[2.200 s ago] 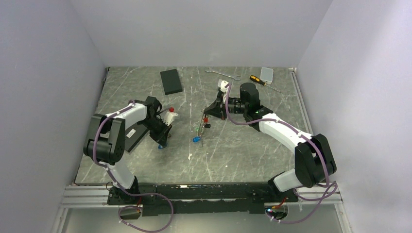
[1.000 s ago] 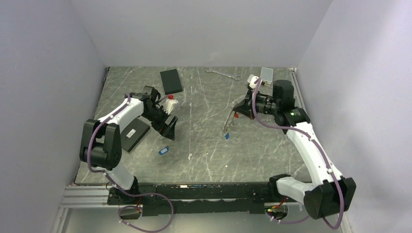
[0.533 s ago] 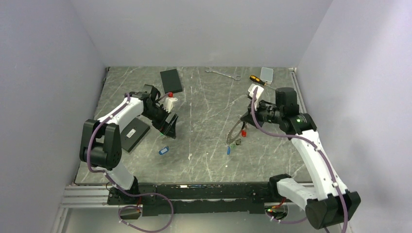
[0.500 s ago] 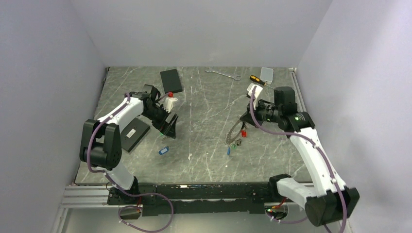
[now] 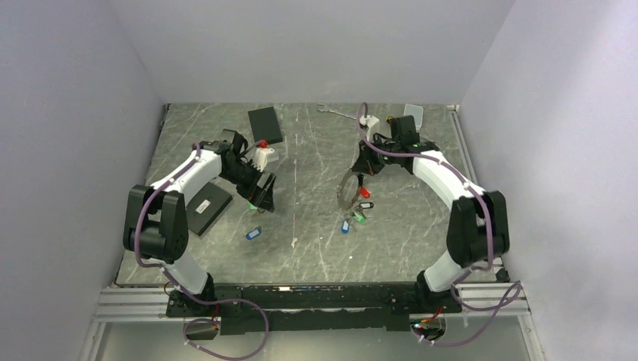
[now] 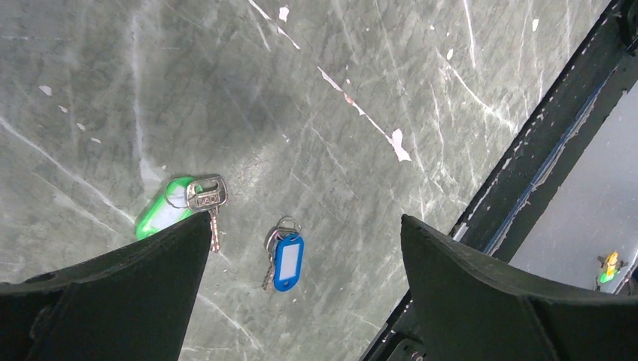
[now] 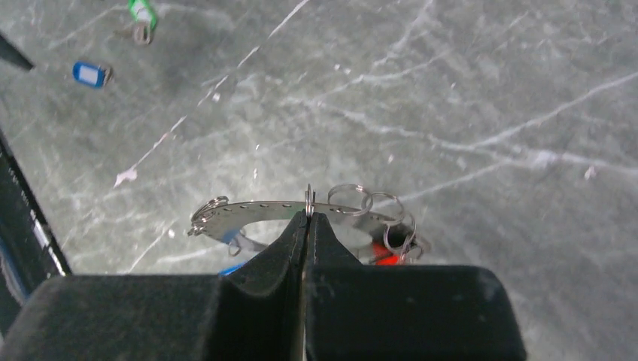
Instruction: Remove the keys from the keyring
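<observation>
– Grey keyring (image 7: 248, 211), where?
– Pinched tight in right gripper (image 7: 307, 216), keys (image 7: 385, 254) hanging off it. Left gripper (image 6: 305, 219) wide open, empty, over blue-tagged key (image 6: 287, 259). Black box (image 5: 265, 125) contents: can't tell.

I looked down on a dark grey-green marbled tabletop (image 5: 316, 252), streaked with white scratches and chips. 3 plain pale lilac panels boxed it in: left wall (image 5: 68, 113), far wall (image 5: 316, 45), right wall (image 5: 557, 113). An aluminium rail (image 5: 135, 303) ran along the near edge. The light was soft and even.
</observation>
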Robot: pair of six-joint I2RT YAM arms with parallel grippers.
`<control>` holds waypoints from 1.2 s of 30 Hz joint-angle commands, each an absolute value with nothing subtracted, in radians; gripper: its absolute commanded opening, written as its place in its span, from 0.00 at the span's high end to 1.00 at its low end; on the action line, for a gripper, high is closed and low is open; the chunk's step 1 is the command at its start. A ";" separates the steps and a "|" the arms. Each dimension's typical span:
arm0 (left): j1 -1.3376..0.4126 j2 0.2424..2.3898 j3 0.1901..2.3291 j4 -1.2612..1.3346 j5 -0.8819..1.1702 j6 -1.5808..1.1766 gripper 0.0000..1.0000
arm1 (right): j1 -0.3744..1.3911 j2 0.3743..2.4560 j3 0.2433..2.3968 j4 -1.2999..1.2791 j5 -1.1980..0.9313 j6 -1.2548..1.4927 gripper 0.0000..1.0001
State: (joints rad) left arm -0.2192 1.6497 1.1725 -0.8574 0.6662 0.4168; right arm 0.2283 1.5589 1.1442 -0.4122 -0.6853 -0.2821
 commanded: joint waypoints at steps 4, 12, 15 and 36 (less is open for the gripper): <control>-0.203 1.640 1.226 -0.852 0.727 0.395 0.01 | 0.255 1.773 1.293 -0.252 -0.673 -0.172 1.00; -0.179 1.638 1.232 -0.841 0.745 0.384 0.01 | 0.259 1.906 1.344 -0.141 -0.651 -0.094 1.00; -0.166 1.645 1.240 -0.840 0.758 0.378 0.01 | 0.259 1.944 1.358 -0.110 -0.629 -0.065 1.00; 0.109 1.781 1.600 -0.922 0.727 0.348 0.01 | 0.029 1.724 1.271 -0.145 -0.783 -0.057 0.00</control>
State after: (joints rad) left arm 0.0593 1.7596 1.4754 -0.8993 0.7498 0.3630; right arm 0.1017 1.8431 1.3010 -0.1532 -0.7212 -0.0364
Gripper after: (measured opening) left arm 0.994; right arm 0.990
